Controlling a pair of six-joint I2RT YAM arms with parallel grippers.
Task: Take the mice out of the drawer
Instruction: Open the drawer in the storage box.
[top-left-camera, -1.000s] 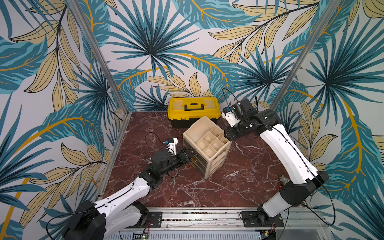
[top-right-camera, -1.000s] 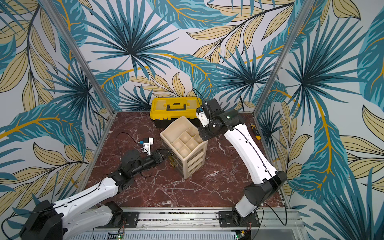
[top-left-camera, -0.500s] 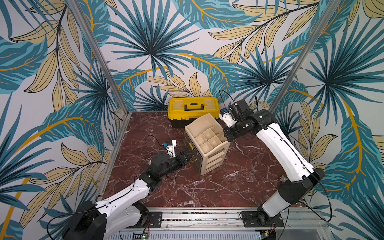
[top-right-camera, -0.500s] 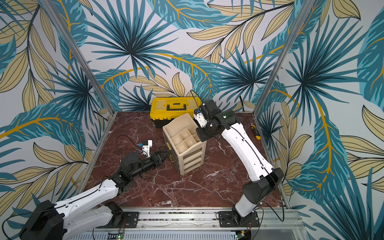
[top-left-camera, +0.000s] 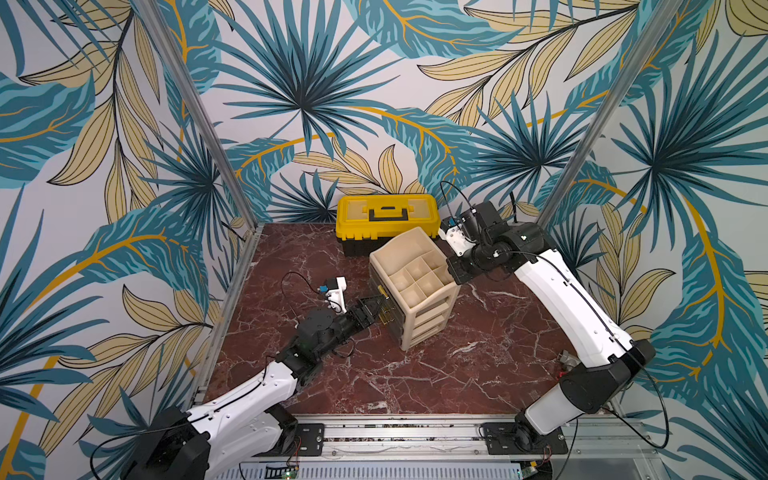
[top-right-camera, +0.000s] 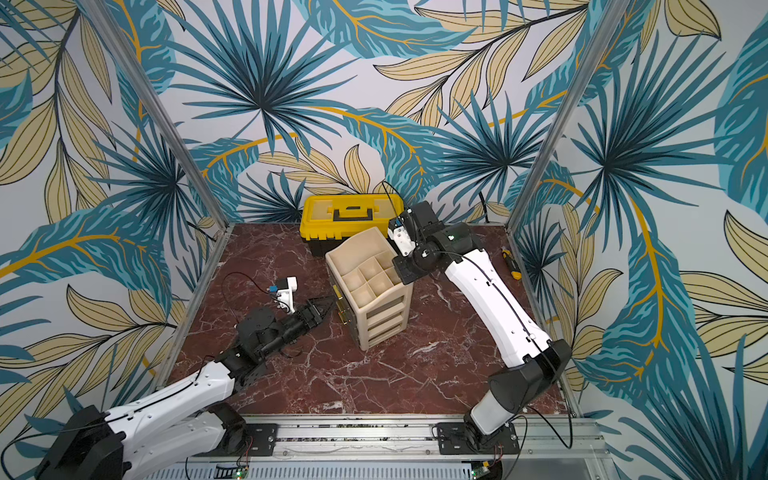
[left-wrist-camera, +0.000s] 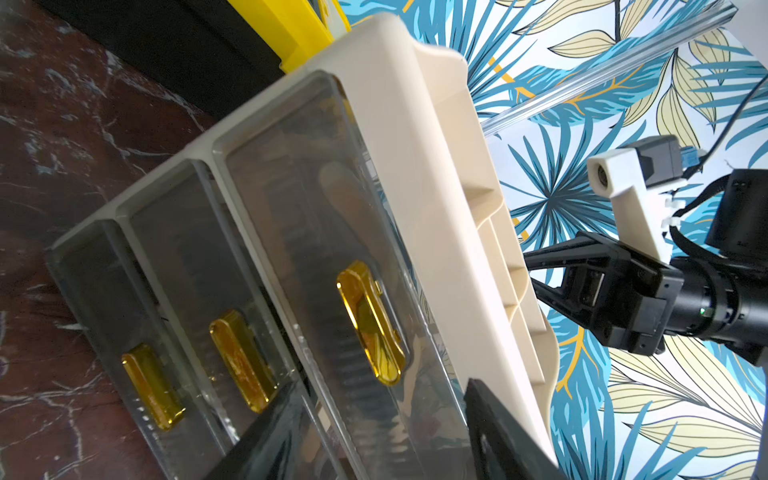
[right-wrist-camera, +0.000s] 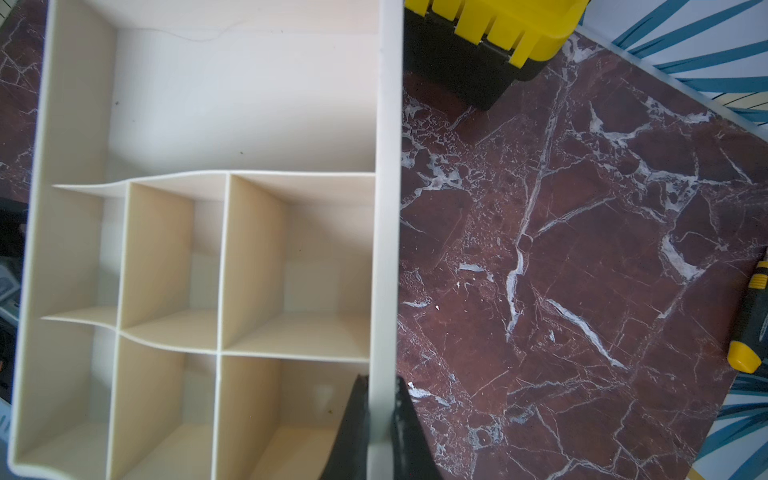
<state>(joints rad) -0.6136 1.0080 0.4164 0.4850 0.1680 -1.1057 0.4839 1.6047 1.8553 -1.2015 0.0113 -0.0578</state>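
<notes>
Two arms reaching inward, one low, one high
The left arm (top-left-camera: 249, 395) stretches low and nearly level, left pincer (top-left-camera: 376, 309) held sideways with jaws apart; the right arm (top-left-camera: 569, 307) arches over, wrist bent downward, right pincer (right-wrist-camera: 380, 432) pinched shut

Organizer (top-left-camera: 415, 291) turned, right gripper (right-wrist-camera: 380, 382) clamped onto it

Smoky fronts blur whatever lies inside the three drawers (left-wrist-camera: 291, 208) of the cream drawer unit (left-wrist-camera: 415, 166) (only dim shapes show through). The left end effector (left-wrist-camera: 382, 384) is cut off by its wrist picture's edge, as is the right end effector (right-wrist-camera: 379, 386) on the unit's wall. The utility knife (right-wrist-camera: 750, 320) and yellow toolbox (right-wrist-camera: 490, 25) also run out of frame.
</notes>
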